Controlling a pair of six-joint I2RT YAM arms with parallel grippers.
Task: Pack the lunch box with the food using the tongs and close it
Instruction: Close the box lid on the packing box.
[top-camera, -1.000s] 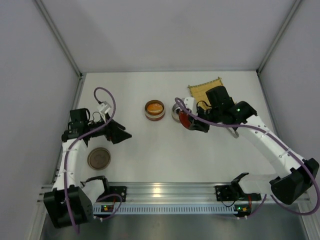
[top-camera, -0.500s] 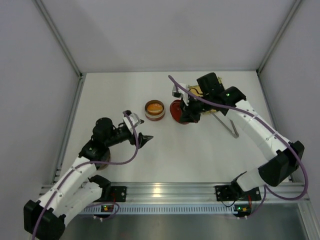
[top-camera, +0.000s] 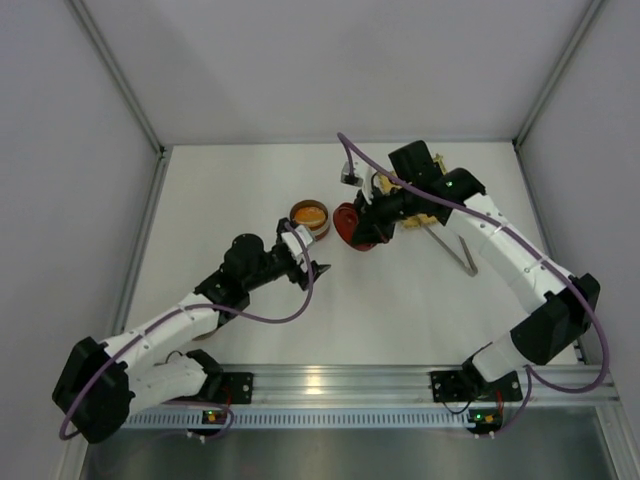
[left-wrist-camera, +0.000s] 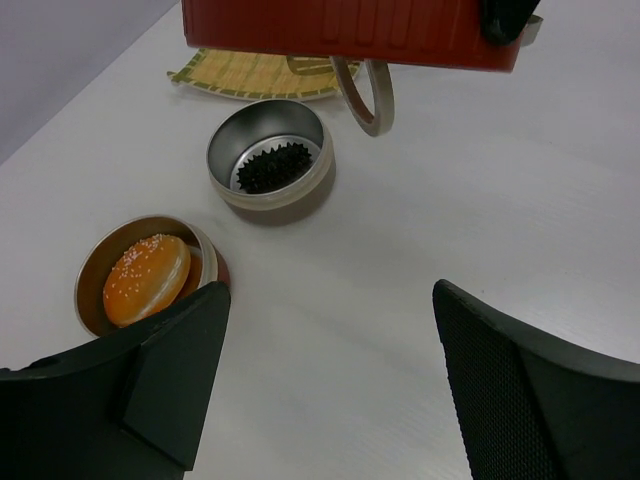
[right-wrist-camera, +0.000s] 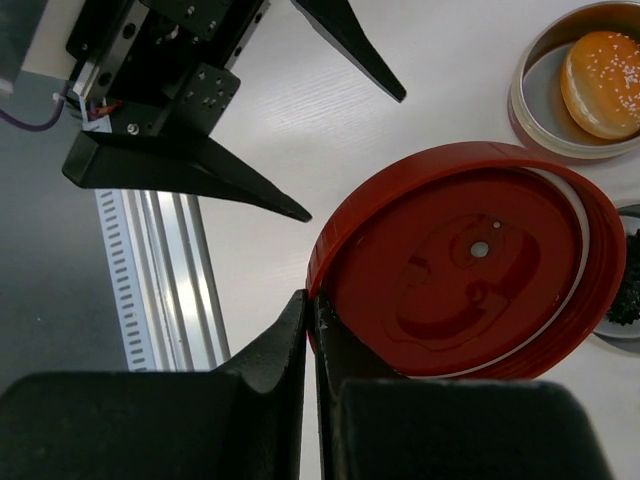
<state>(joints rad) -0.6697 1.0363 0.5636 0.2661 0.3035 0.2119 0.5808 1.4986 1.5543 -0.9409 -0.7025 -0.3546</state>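
Top external view shows the left gripper (top-camera: 312, 270) reaching toward the middle of the white table (top-camera: 220, 190), its jaws spread wide and holding nothing; the left wrist view shows only bare tabletop between its two black fingers (left-wrist-camera: 150, 390); the right gripper (top-camera: 365, 228) is clamped tight on the rim of a round, glossy red lid (top-camera: 348, 224), which it holds tilted above the table just right of the bun's container; in the right wrist view the closed fingertips pinch the lid's near edge, and the lid's hollow inner face is turned to the camera; the round orange sesame-topped bun (left-wrist-camera: 147, 279) lies inside a shallow round brown-rimmed container (left-wrist-camera: 88, 275); near it, not touching, stands a round metal tin (left-wrist-camera: 225, 150) with the dark, spiky black food piece (left-wrist-camera: 268, 167) in it; behind the tin lies a yellow woven mat (left-wrist-camera: 240, 75); the slim grey V-shaped tongs (top-camera: 452, 253) lie on the table's right side beside the right arm's forearm, and neither gripper touches them.
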